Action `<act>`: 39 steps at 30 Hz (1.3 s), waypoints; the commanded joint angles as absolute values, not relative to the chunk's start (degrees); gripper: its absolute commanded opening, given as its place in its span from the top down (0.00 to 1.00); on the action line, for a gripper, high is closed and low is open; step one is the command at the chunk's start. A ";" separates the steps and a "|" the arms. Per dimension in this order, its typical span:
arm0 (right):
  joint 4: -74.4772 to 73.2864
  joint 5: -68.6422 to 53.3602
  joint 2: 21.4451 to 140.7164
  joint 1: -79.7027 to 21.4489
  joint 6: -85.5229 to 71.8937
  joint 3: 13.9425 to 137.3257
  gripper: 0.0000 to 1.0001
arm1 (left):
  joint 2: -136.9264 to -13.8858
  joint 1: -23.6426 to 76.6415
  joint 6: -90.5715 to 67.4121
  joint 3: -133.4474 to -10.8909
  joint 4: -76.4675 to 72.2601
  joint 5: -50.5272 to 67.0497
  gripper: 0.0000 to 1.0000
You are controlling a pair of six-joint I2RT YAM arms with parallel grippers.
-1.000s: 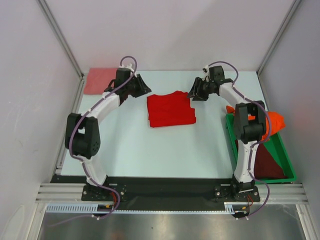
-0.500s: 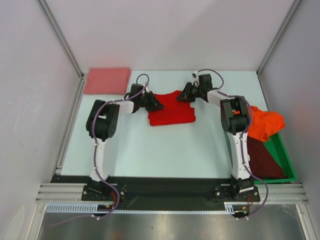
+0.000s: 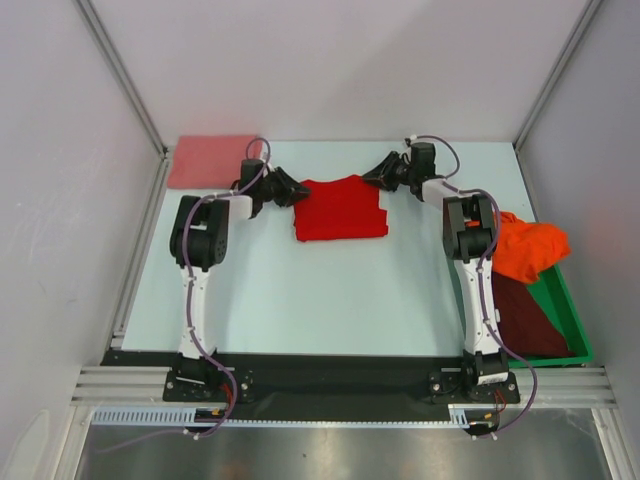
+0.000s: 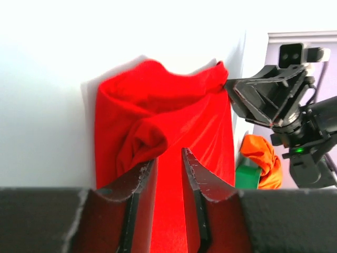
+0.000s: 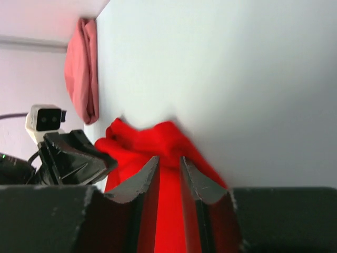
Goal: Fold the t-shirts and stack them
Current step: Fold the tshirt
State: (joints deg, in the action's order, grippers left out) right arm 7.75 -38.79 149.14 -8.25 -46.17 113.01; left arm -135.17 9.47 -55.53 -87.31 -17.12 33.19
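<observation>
at the far left corner of the red shirt (image 3: 340,210), your left gripper (image 3: 291,188) is clenched on the cloth; at the far right corner, your right gripper (image 3: 379,178) grips it likewise. pink shirt (image 3: 210,161): far left of it. orange shirt (image 3: 532,248) and maroon shirt (image 3: 530,322): right, in the bin (image 3: 566,303).

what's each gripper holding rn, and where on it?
Both pinch the red t-shirt: left gripper at its far-left corner, right gripper at its far-right corner.
</observation>
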 commanded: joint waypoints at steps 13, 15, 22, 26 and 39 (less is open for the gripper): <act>-10.44 -28.66 143.27 -8.09 -29.47 118.66 0.57 | -125.51 10.02 -37.20 -88.68 -5.29 20.22 0.43; -12.03 -27.52 141.68 -8.35 -27.26 117.43 0.54 | -124.98 10.28 -35.08 -88.68 -4.22 17.94 0.41; -14.76 -26.72 142.56 -9.40 -23.91 116.98 0.53 | -128.76 11.25 -34.54 -92.80 -2.99 18.63 0.41; -14.76 -27.33 143.70 -9.75 -23.64 118.21 0.53 | -129.73 11.60 -34.89 -93.78 -2.55 18.72 0.42; -18.63 -22.77 142.21 -11.95 -19.52 121.55 0.53 | -131.84 11.95 -34.54 -97.65 -2.19 18.63 0.47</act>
State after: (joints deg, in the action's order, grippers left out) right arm -14.83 -24.69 144.53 -10.85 -22.00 118.80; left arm -131.22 11.68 -35.92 -95.26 -1.85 19.07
